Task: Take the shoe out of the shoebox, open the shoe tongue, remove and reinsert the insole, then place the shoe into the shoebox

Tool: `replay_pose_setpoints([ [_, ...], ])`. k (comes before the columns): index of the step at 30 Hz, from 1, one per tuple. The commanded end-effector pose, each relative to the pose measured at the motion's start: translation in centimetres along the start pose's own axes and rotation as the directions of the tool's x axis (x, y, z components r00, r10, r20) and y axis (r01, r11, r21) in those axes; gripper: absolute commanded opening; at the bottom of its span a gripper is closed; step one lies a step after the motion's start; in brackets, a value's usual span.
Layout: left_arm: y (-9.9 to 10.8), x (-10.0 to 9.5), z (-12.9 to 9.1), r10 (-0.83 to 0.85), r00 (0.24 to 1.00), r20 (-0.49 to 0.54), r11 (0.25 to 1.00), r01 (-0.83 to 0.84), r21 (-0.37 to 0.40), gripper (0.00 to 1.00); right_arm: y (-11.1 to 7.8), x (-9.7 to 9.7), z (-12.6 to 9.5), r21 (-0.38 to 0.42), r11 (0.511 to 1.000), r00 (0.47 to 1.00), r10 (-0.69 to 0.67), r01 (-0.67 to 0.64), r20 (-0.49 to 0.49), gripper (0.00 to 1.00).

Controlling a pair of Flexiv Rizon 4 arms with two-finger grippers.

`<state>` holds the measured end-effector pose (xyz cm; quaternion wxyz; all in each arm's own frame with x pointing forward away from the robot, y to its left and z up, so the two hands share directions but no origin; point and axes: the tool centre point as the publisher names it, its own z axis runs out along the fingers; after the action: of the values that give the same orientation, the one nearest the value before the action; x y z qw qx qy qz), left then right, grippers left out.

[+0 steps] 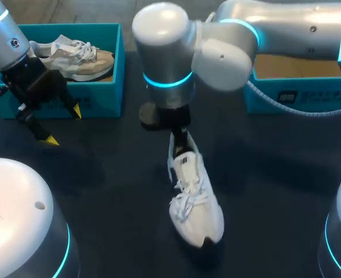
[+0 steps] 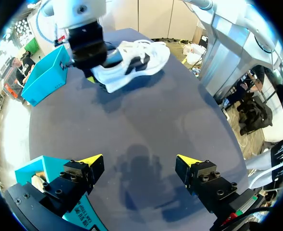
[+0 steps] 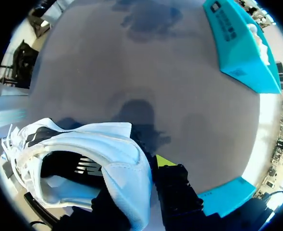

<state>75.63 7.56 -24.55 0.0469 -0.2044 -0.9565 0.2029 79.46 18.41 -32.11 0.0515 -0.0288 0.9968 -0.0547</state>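
Note:
A white shoe [image 1: 194, 200] hangs above the dark table near the middle, its toe toward the front edge. My right gripper [image 1: 180, 138], reaching in from the right, is shut on the shoe's heel. In the right wrist view the heel wall of the shoe [image 3: 88, 149] sits between the fingers of the right gripper [image 3: 139, 178], with one yellow fingertip [image 3: 164, 160] showing outside it. My left gripper [image 1: 63, 125] hangs open and holds nothing in front of the left teal shoebox [image 1: 109, 92]. From the left wrist, the left gripper [image 2: 140, 161] looks across bare table at the shoe [image 2: 136, 60].
The left teal shoebox holds a beige and white shoe [image 1: 77, 58]. A second teal box [image 1: 286, 98] with a cardboard floor stands at the back right, behind my right arm. Dark table surface [image 1: 118, 191] lies below the white shoe.

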Motion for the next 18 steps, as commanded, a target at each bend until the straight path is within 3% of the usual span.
replay_pose_setpoints([
  [1,0.00,0.11,-0.03,0.000,1.000,0.000,1.000,0.000,-0.002,1.00,-2.46,-1.31,-3.80,-0.012,1.000,1.000,0.015,-0.014,0.018,0.00],
  [18,0.00,0.11,-0.03,0.000,1.000,0.000,1.000,0.000,-0.002,1.00,-2.46,-1.31,-3.80,-0.012,1.000,1.000,0.015,-0.014,0.018,0.00],
])
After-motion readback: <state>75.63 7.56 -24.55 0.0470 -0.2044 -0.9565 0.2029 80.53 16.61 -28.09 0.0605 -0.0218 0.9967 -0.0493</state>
